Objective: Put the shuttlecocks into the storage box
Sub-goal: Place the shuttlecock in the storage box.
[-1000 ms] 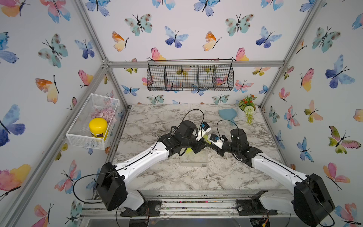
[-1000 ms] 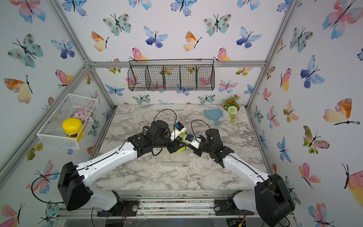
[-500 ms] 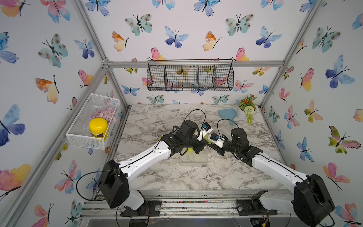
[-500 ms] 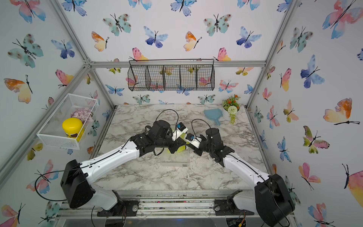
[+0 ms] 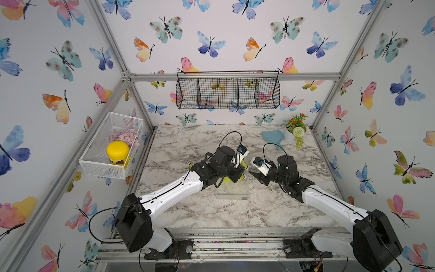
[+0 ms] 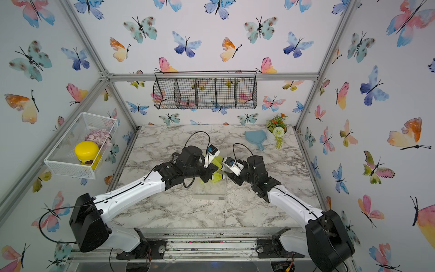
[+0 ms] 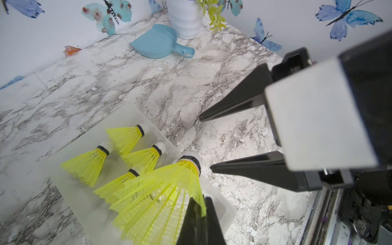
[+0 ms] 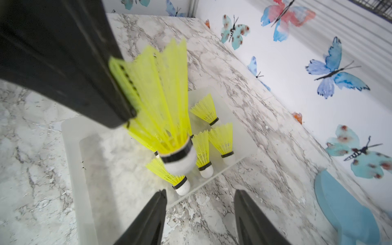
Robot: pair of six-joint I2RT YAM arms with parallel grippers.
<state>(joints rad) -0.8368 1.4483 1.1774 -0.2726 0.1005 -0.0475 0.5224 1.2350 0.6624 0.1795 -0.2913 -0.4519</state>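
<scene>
on the marble table (image 5: pixel 188 212), your left arm (image 5: pixel 174 190) covers most of the storage box (image 5: pixel 231 192) in both top views. only the box's near end and label corner show there. the wrist views tell you more. the left gripper (image 7: pixel 197 204) is clamped on the skirt edge of one shuttlecock (image 8: pixel 165 101), held above the box, and its fingers are mostly cut off. the right gripper (image 8: pixel 199 193) stands apart and empty, just beside the box's rim. at least five shuttlecocks (image 7: pixel 89 163) lie inside the box, and the held one hides part of the floor.
</scene>
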